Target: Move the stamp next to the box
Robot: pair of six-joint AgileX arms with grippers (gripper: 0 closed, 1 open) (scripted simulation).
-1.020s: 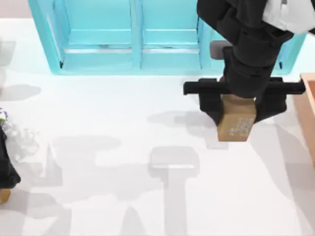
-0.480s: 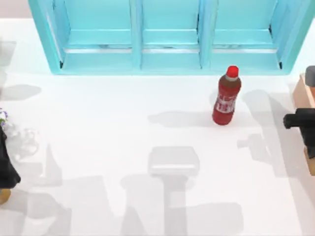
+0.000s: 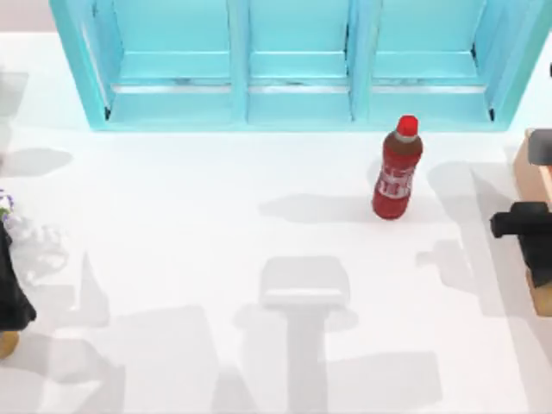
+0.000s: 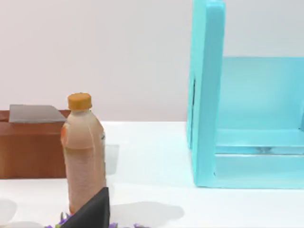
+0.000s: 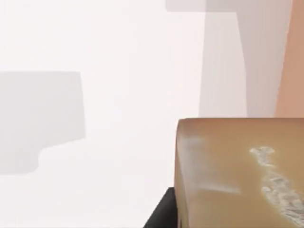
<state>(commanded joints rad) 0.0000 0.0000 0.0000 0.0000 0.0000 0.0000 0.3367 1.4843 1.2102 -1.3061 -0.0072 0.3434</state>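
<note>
You're watching the right arm finish its carry. A second ago it was hanging over the red bottle (image 3: 397, 169), stamp in its jaws, in front of the blue shelf unit (image 3: 285, 65). Half a second ago it was already out at the right edge of the table (image 3: 216, 250), and now the right gripper (image 3: 528, 237) is sitting slightly lower in the top view, at the same edge, against the box (image 3: 528, 164).

The bottle is standing uncovered again, upright, well apart from the gripper.

The stamp (image 5: 240, 173) is filling the near corner of the right wrist view, whitish print facing the camera, a dark finger showing beneath it. You can take it the jaws are clamped on it, narrowed to the block's width. The box wall (image 5: 290, 61) is running as a pale orange strip just beyond the stamp, so the block is beside the box. I can't tell whether it's touching the table yet.

Judgement: transport is nearly done; what remains is lowering, releasing and backing off without nudging the box.

The left gripper (image 3: 10, 297) is parked at the table's left edge, with an orange-capped bottle (image 4: 84, 154) and a brown block (image 4: 31, 147) in its wrist view. I can't tell its finger state.
</note>
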